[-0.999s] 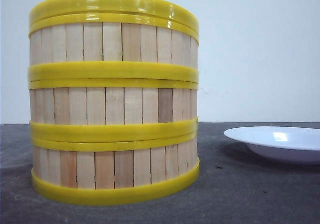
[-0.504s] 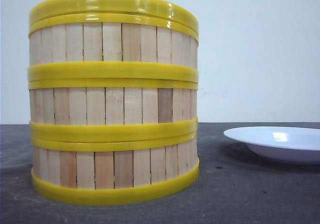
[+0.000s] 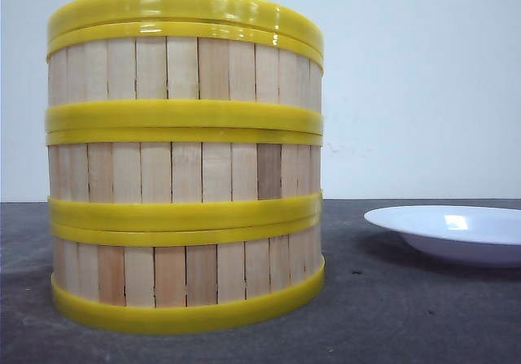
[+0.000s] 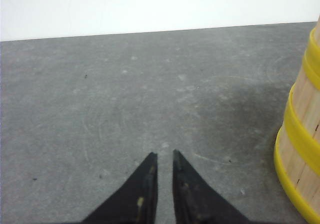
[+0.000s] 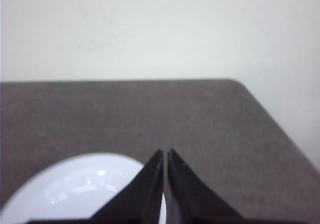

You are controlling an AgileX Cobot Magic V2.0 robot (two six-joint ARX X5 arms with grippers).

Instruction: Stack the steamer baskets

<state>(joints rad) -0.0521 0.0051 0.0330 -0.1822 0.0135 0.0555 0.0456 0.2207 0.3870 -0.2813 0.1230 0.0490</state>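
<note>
The three steamer baskets (image 3: 186, 160) stood stacked on the surface (image 3: 391, 315); stacking looked finished. The left pincer (image 4: 164, 156) and right pincer (image 5: 165, 153) were nearly closed, holding nothing.

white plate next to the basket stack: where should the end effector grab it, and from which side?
Take the shallow white plate by its thin flared rim, coming in from the robot's right, away from the stack of slatted wooden steamer baskets with yellow rims. The rim lifts off the grey table, leaving room for a finger underneath. The right end effector, nearly shut, hangs over the plate and would need opening.
</note>
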